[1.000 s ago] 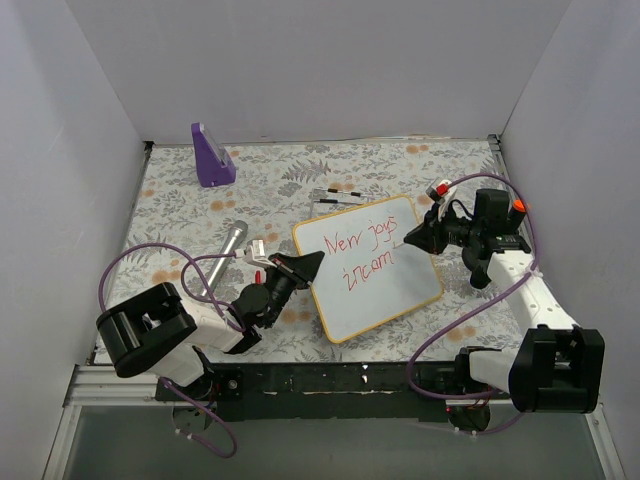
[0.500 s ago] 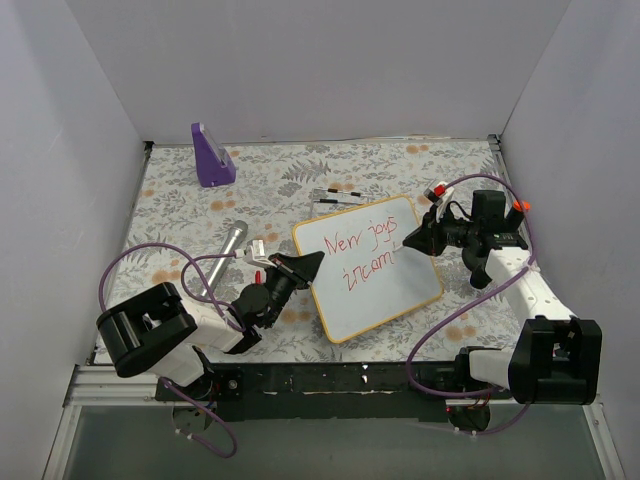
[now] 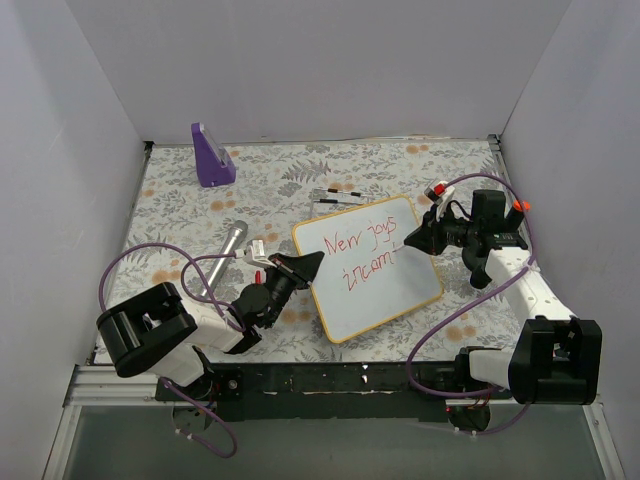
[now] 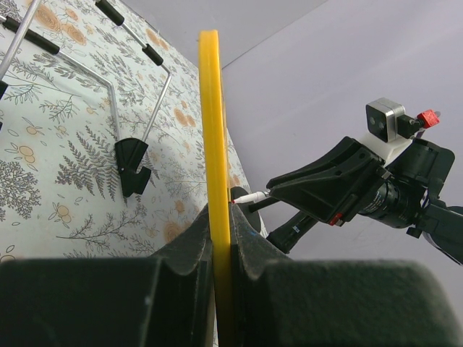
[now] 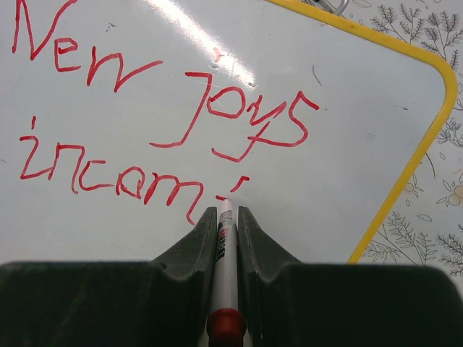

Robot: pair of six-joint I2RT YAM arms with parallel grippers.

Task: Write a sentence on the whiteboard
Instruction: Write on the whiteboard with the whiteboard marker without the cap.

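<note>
At the near side of the tabletop (image 3: 400, 165), the left end effector (image 3: 300, 265) is pinching the yellow-framed left edge of the whiteboard (image 3: 375, 295), its fingers pressed together on the frame. It is holding the same spot as a second ago. In the left wrist view the frame (image 4: 210, 108) is standing between the two pads as a thin upright strip. The whiteboard is lying slightly angled near the middle of the tabletop, and it has not shifted since the earlier frame.

The right end effector (image 3: 415, 240) is gripping a marker (image 5: 226, 253) tightly between its fingers. It has stayed in nearly the same place at the whiteboard's right part over the last second, though the right arm's forearm has shifted slightly. The marker tip is sitting against the white surface just below a short new stroke at the end of the second line. The sentence (image 5: 199, 108) is reading "New joys" above "incom" in red.

Farther back, a metal rod (image 3: 228, 252) is lying left of the whiteboard, a wire stand (image 3: 335, 195) is resting just behind it, and a purple block (image 3: 210, 155) is standing near the far left corner, all unmoved.
</note>
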